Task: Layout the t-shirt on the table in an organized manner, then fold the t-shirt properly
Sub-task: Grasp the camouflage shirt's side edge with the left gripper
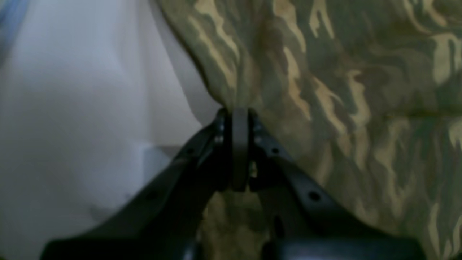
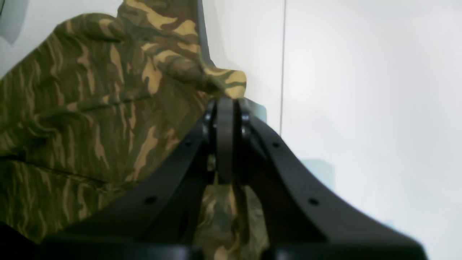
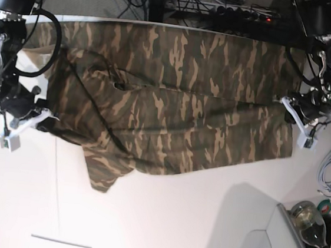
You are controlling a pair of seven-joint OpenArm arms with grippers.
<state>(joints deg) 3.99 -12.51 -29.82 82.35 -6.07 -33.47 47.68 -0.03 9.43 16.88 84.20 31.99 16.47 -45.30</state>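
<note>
The soft camouflage-print cloth t-shirt is stretched wide across the smooth white tabletop, filling the 12 o'clock half of the base view. One edge is clenched by the left gripper at 3 o'clock, the opposite edge by the right gripper at 9 o'clock. Looks like the layout step is in hand; next, the cloth probably needs lowering flat, with the sleeve hanging toward 7 o'clock smoothed out.
</note>
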